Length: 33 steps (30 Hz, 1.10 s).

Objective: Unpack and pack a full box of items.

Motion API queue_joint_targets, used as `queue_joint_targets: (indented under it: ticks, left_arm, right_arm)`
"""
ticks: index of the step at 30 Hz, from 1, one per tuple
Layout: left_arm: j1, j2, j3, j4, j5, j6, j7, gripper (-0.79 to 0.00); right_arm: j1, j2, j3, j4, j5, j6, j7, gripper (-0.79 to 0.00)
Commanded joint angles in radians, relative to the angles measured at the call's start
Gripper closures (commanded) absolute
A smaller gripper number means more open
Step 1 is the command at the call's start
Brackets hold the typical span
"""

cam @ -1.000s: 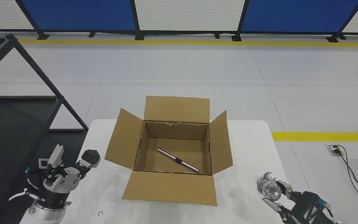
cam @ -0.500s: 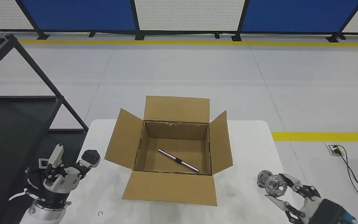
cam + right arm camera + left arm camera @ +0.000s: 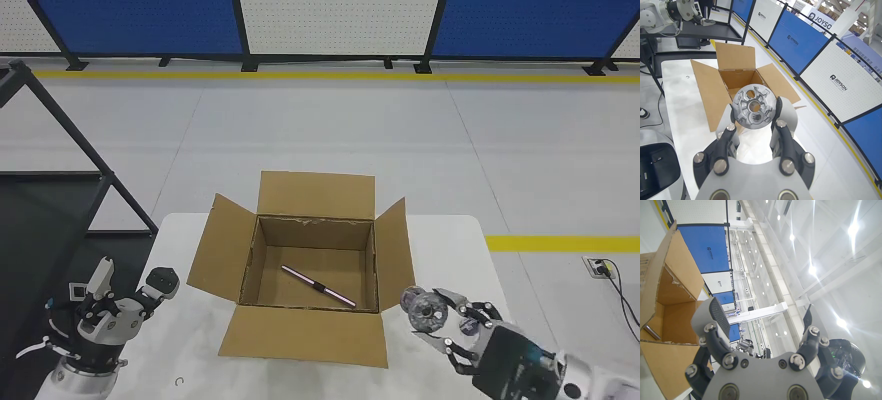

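You see the left gripper point(image 3: 762, 311) with its fingers point(image 3: 719, 317) spread wide and nothing between them. Beside it stands the cardboard box point(image 3: 677, 313), flaps open. A dark rod point(image 3: 651, 330) lies inside, partly hidden by a flap. Blue panels point(image 3: 702, 251) and ceiling lights point(image 3: 812, 270) lie beyond.

The cardboard box point(image 3: 315, 235) is standing open upward, its four flaps splaying outward. The right flap point(image 3: 395, 255) is rising aslant between the box's cavity and the right gripper point(image 3: 434, 316), which is gripping a metal disc point(image 3: 420, 309) just beside the near right corner. A thin rod point(image 3: 318, 286) is lying diagonally on the box floor, running from its middle toward the near right.
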Motion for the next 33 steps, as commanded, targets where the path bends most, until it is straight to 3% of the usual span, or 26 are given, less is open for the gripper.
queue_joint_targets:
  ticks: [1,7,20,23,33]
  left_arm:
    - [0.0,0.0,0.0,0.0,0.0,0.0,0.0,-0.785]
    - [0.0,0.0,0.0,0.0,0.0,0.0,0.0,-0.785]
    - [0.0,0.0,0.0,0.0,0.0,0.0,0.0,-0.785]
    - [0.0,0.0,0.0,0.0,0.0,0.0,0.0,-0.785]
    - [0.0,0.0,0.0,0.0,0.0,0.0,0.0,-0.785]
  right_arm:
    - [0.09,-0.003,-0.122,0.0,0.017,0.07,0.085,0.0]
    - [0.283,-0.018,-0.365,0.0,0.044,0.255,0.282,0.0]
    - [0.283,-0.018,-0.365,0.0,0.044,0.255,0.282,0.0]
    - [0.294,-0.022,-0.398,0.026,0.027,0.296,0.268,0.0]
    - [0.688,-0.106,-0.719,0.379,0.092,0.578,0.294,0.0]
